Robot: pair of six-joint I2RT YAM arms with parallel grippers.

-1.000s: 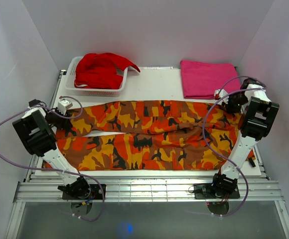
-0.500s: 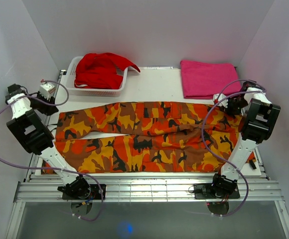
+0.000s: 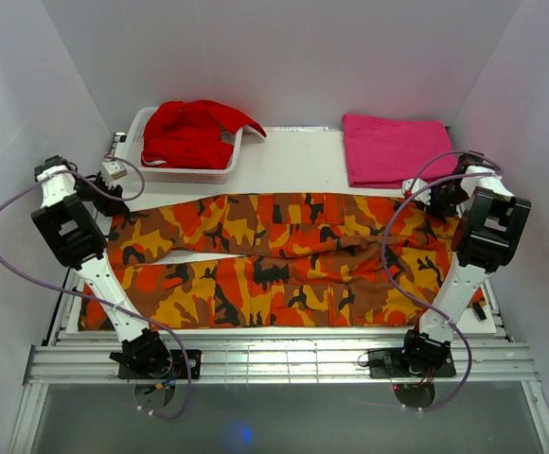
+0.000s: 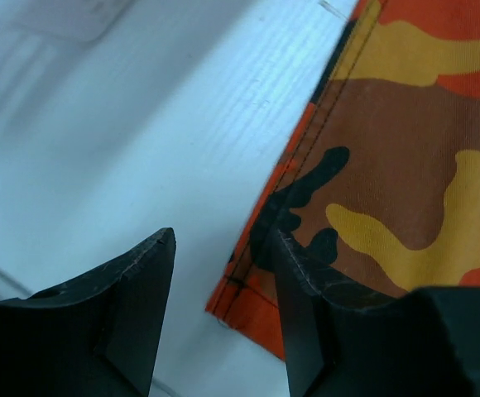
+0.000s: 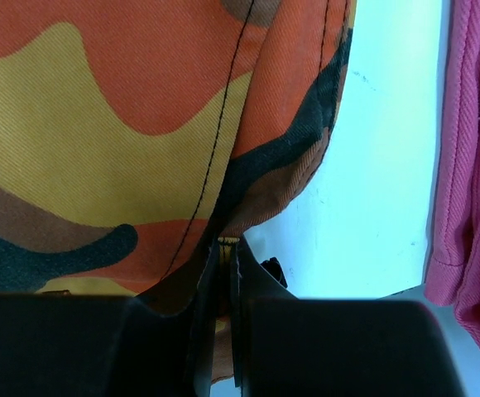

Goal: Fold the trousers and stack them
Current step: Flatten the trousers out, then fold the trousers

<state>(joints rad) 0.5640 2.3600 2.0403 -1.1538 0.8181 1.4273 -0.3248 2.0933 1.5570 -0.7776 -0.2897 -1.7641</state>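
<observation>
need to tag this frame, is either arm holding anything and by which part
The right gripper pinches the trousers by the edge of their waist end, jaws shut. The left gripper holds nothing, jaws open over a leg hem.

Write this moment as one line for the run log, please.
left tool: open, at trousers hem | right tool: shut on trousers | trousers: spread flat on table
</observation>
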